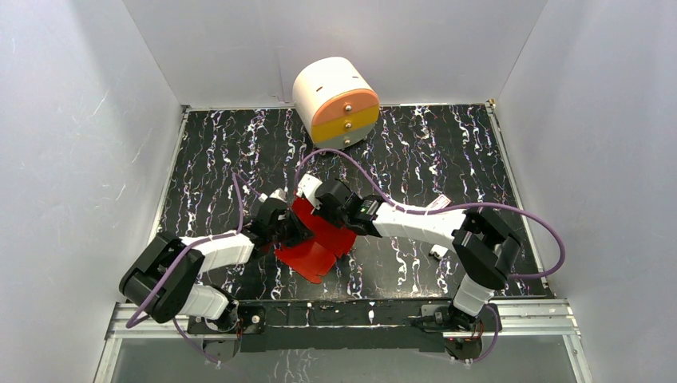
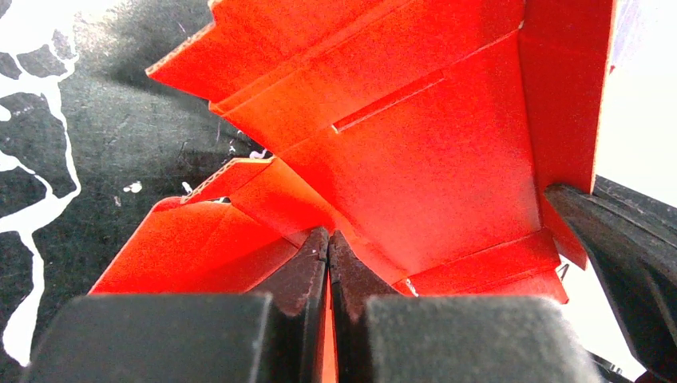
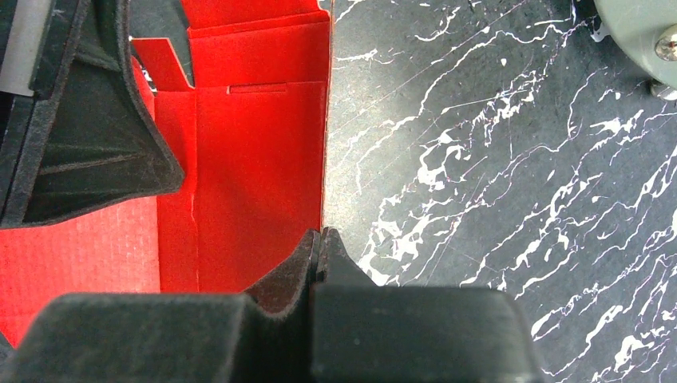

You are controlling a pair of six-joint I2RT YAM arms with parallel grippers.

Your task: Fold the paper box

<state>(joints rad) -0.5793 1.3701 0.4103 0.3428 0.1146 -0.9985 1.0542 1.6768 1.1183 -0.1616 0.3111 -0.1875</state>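
Note:
The paper box (image 1: 318, 252) is a bright red, partly folded card sheet on the black marbled table, between the two arms. My left gripper (image 1: 289, 229) comes in from the left and is shut on a thin fold of the paper box (image 2: 415, 159); red card shows between the closed fingertips of this left gripper (image 2: 329, 236). From the right, my right gripper (image 1: 321, 204) is shut on the paper box's upright edge (image 3: 255, 175); this right gripper (image 3: 321, 233) pinches that edge right at the card's border. The panels stand tilted, with flaps spread out.
A round white, orange and yellow drawer unit (image 1: 335, 102) stands at the back centre, and its corner shows in the right wrist view (image 3: 639, 40). A small white item (image 1: 437, 251) lies near the right arm. White walls close in the table (image 1: 447, 152) on three sides.

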